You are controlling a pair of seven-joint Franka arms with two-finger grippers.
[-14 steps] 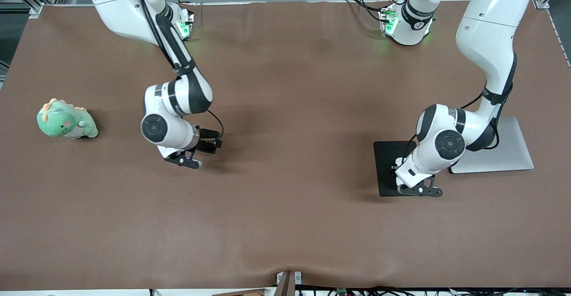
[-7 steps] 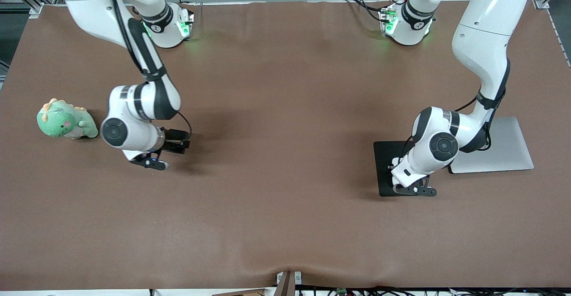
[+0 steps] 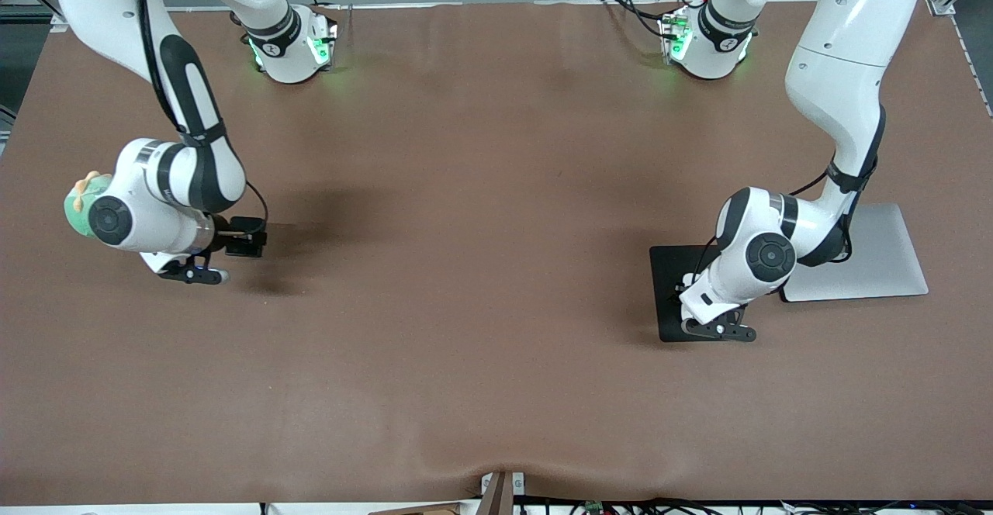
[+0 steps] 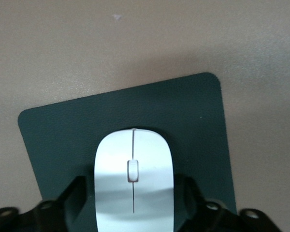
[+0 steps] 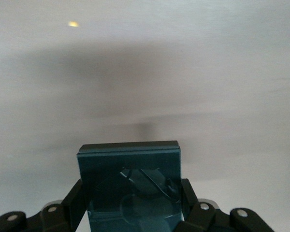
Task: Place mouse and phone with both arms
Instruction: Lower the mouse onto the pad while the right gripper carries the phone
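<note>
My left gripper [image 3: 718, 331] is low over the black mouse pad [image 3: 669, 282], at the edge nearer the front camera. It is opening to let go of the white mouse [image 4: 134, 183], whose sides sit between the fingers [image 4: 70, 200] in the left wrist view, with the pad [image 4: 58, 140] under it. The mouse is hidden in the front view. My right gripper [image 3: 192, 274] is over bare table close to the green toy. It is shut on the black phone [image 5: 130, 186], held on edge in the right wrist view. The phone is hidden in the front view.
A green dinosaur toy [image 3: 76, 206] sits at the right arm's end of the table, partly covered by the right wrist. A flat silver slab [image 3: 892, 263] lies beside the mouse pad toward the left arm's end. Brown cloth covers the table [image 3: 496, 305].
My right arm has swung toward its own end of the table, carrying the phone up to the green toy. My left gripper has shifted slightly over the mouse pad.
</note>
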